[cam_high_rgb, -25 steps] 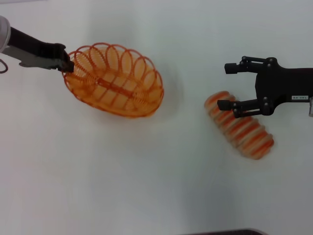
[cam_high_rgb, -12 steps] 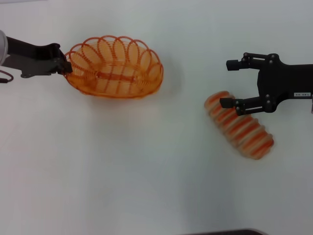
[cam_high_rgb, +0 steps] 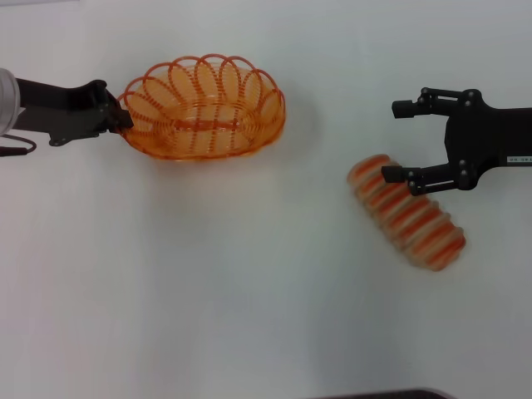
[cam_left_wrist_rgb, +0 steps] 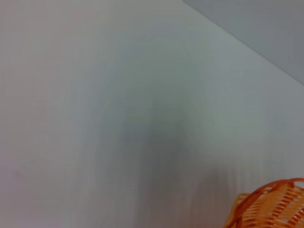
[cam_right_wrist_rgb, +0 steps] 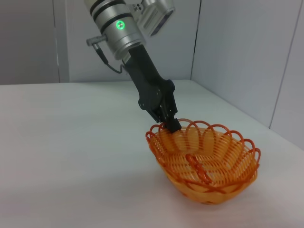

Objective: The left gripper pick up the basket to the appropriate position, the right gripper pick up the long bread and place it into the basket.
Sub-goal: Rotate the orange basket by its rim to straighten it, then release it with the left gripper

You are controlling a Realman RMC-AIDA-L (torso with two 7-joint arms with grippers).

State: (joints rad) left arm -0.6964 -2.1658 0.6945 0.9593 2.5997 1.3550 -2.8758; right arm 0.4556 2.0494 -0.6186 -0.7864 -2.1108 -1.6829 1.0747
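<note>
The orange wire basket (cam_high_rgb: 204, 108) is at the upper left of the head view, and its rim shows in the left wrist view (cam_left_wrist_rgb: 270, 206). My left gripper (cam_high_rgb: 118, 118) is shut on the scalloped rim at the basket's left end. The right wrist view shows the left gripper (cam_right_wrist_rgb: 169, 122) pinching that rim, with the basket (cam_right_wrist_rgb: 204, 161) tilted and its gripped side higher. The long bread (cam_high_rgb: 409, 214) lies diagonally on the table at the right. My right gripper (cam_high_rgb: 394, 140) stands open beside the bread's upper end, with its lower finger overlapping that end and nothing held.
The white table (cam_high_rgb: 249, 291) spreads under everything. Grey partition walls (cam_right_wrist_rgb: 247, 57) stand beyond the table's far side. A dark edge (cam_high_rgb: 382, 394) shows at the bottom of the head view.
The left gripper has swung the basket from a slanted lie to a level one and carried it slightly right. The right gripper has drifted a little to the right. The bread has not moved.
</note>
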